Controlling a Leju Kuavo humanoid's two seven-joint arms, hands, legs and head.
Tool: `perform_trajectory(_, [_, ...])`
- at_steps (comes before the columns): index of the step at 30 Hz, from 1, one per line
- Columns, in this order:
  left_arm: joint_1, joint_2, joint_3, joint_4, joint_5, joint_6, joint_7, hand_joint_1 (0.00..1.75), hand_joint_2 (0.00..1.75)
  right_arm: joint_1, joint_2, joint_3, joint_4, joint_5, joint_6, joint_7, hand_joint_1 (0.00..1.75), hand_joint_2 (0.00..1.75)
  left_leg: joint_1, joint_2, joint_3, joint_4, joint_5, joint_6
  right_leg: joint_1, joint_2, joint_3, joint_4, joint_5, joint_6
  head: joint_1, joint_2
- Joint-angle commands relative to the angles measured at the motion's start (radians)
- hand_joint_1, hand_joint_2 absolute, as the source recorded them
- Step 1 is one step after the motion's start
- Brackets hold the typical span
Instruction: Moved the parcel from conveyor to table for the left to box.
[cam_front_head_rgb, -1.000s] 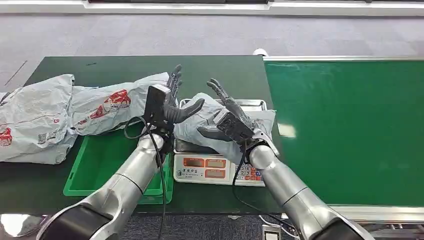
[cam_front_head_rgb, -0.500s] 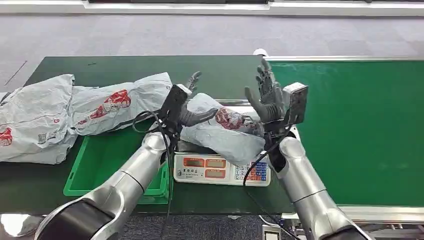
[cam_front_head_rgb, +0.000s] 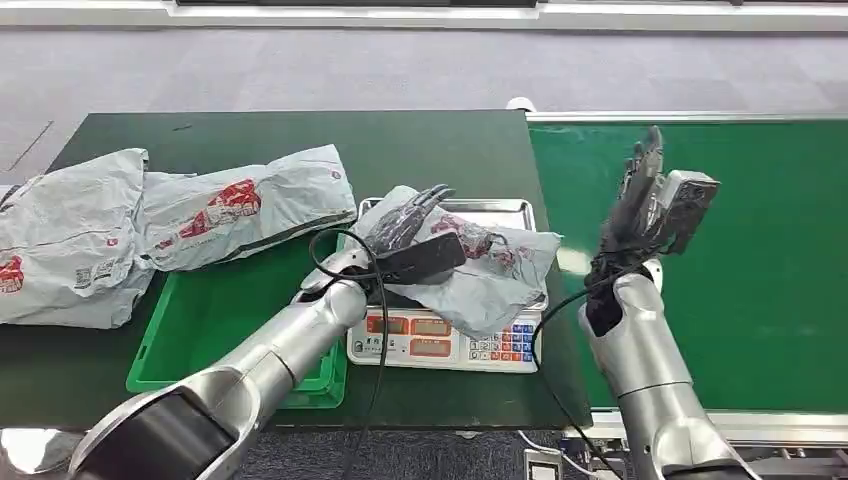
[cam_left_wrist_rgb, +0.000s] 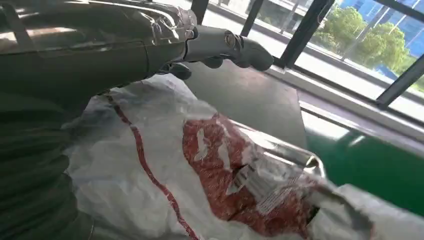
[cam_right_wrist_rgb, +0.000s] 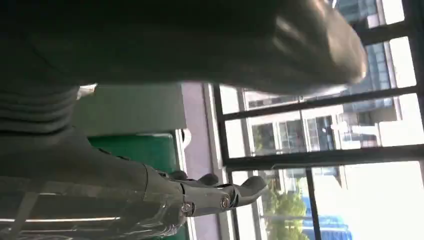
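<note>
A grey plastic parcel (cam_front_head_rgb: 487, 268) with a red print lies crumpled on the steel pan of a weighing scale (cam_front_head_rgb: 436, 340) on the dark green table. My left hand (cam_front_head_rgb: 408, 222) lies over the parcel's left end, palm down and fingers stretched out, not closed around it. In the left wrist view those fingers (cam_left_wrist_rgb: 220, 44) reach out straight above the parcel (cam_left_wrist_rgb: 200, 170). My right hand (cam_front_head_rgb: 638, 200) is raised over the green conveyor (cam_front_head_rgb: 740, 280), clear of the parcel, fingers pointing up and apart, holding nothing. The right wrist view shows its extended fingers (cam_right_wrist_rgb: 215, 194).
A green bin (cam_front_head_rgb: 200, 325) sits left of the scale, under my left forearm. Two more grey parcels (cam_front_head_rgb: 70, 235) (cam_front_head_rgb: 245, 205) lie on the table (cam_front_head_rgb: 430, 140) to the left. A black cable loops by my left wrist. The conveyor's metal rims run along its far and near edges.
My right hand let go of the parcel and swung right, out over the conveyor. My left hand turned palm down onto the parcel, which settled flat on the scale.
</note>
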Motion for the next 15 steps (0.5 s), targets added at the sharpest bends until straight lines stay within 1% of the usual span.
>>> perform_trajectory(1, [-0.062,0.010,-0.271,0.105,-0.176,0.045,0.063,0.00,1.75,-0.039,-0.014,-0.127,0.105,-0.005,0.023,0.002,0.00,0.00,0.000,0.003,0.005,-0.001,-0.001,0.000,0.001,0.001,0.004,-0.001,-0.001,-0.001,0.000,0.000])
perform_trajectory(2, [-0.067,0.006,-0.333,0.115,-0.255,0.067,0.099,0.00,1.75,-0.037,-0.023,-0.138,0.107,-0.016,0.040,-0.001,0.00,0.00,0.000,0.002,0.006,-0.001,-0.001,0.000,0.001,-0.001,0.006,-0.002,-0.001,-0.001,0.000,0.000])
perform_trajectory(3, [-0.064,0.001,-0.363,0.113,-0.305,0.075,0.120,0.00,1.75,-0.032,-0.027,-0.147,0.108,-0.029,0.065,-0.002,0.00,0.00,0.000,0.001,0.006,-0.002,-0.001,0.000,0.001,-0.002,0.006,-0.002,-0.001,-0.001,0.000,0.000])
perform_trajectory(4, [-0.061,-0.006,-0.392,0.118,-0.344,0.033,0.116,0.00,1.75,-0.029,-0.031,-0.150,0.108,-0.034,0.091,-0.004,0.00,0.00,0.000,-0.001,0.003,-0.001,-0.001,0.000,0.001,-0.002,0.004,-0.001,-0.001,-0.001,0.000,0.000])
perform_trajectory(5, [-0.057,-0.010,-0.400,0.117,-0.371,-0.009,0.111,0.00,1.75,-0.027,-0.029,-0.157,0.109,-0.034,0.102,-0.006,0.00,1.75,0.000,0.000,0.005,-0.001,-0.001,0.000,0.001,-0.003,0.005,-0.002,-0.001,-0.001,0.000,0.000])
perform_trajectory(6, [-0.056,-0.013,-0.408,0.123,-0.387,-0.050,0.104,0.00,1.75,-0.023,-0.030,-0.156,0.106,-0.029,0.110,-0.009,0.00,1.75,0.000,-0.001,0.004,-0.001,-0.001,0.000,0.001,-0.003,0.004,-0.002,-0.001,-0.001,0.000,0.000])
perform_trajectory(7, [-0.062,-0.018,-0.424,0.132,-0.411,-0.108,0.096,0.00,1.75,-0.019,-0.027,-0.158,0.102,-0.027,0.117,-0.012,0.00,1.75,0.000,0.000,0.006,-0.002,-0.001,0.000,0.001,-0.002,0.006,-0.003,-0.001,-0.001,0.000,0.000])
perform_trajectory(8, [-0.065,-0.021,-0.424,0.135,-0.420,-0.135,0.094,0.00,1.75,-0.014,-0.023,-0.160,0.098,-0.024,0.121,-0.014,0.00,1.75,0.000,0.000,0.004,-0.001,-0.001,0.000,0.001,-0.001,0.004,-0.002,-0.001,0.000,0.000,0.000])
perform_trajectory(9, [-0.069,-0.023,-0.426,0.137,-0.431,-0.149,0.095,0.00,1.75,-0.010,-0.020,-0.163,0.091,-0.021,0.123,-0.016,0.00,1.75,0.001,0.002,0.007,-0.002,-0.002,0.000,0.001,-0.001,0.007,-0.004,-0.001,0.000,0.000,0.000])
perform_trajectory(10, [-0.073,-0.026,-0.426,0.137,-0.444,-0.160,0.084,0.00,1.75,-0.010,-0.014,-0.166,0.087,-0.022,0.127,-0.015,0.00,1.75,0.000,0.001,0.004,-0.001,-0.001,0.000,0.001,0.000,0.004,-0.002,-0.001,0.000,0.000,0.000])
perform_trajectory(11, [-0.075,-0.026,-0.426,0.137,-0.444,-0.161,0.085,0.14,1.75,-0.012,-0.012,-0.166,0.086,-0.022,0.127,-0.015,0.00,1.75,0.001,0.002,0.005,-0.001,-0.002,0.000,0.001,0.000,0.005,-0.002,-0.001,-0.001,0.000,0.000])
perform_trajectory(12, [-0.074,-0.026,-0.410,0.136,-0.440,-0.165,0.077,1.75,1.75,-0.011,-0.011,-0.165,0.080,-0.020,0.130,-0.016,0.00,1.75,0.000,0.003,0.006,-0.002,-0.001,0.000,0.001,0.001,0.006,-0.003,0.000,-0.001,0.000,0.000])
perform_trajectory(13, [-0.074,-0.024,-0.404,0.132,-0.438,-0.157,0.074,1.75,1.75,-0.012,-0.011,-0.164,0.079,-0.020,0.131,-0.016,0.00,1.75,-0.001,0.002,0.005,-0.002,0.000,0.000,0.000,0.000,0.005,-0.002,0.000,0.000,0.000,0.000])
perform_trajectory(15, [-0.077,-0.017,-0.392,0.129,-0.455,-0.106,0.091,1.75,1.75,-0.008,-0.011,-0.164,0.061,-0.022,0.135,-0.016,0.00,1.75,0.000,0.004,0.008,-0.003,-0.001,0.000,0.000,0.002,0.008,-0.003,0.000,-0.001,0.000,0.000])
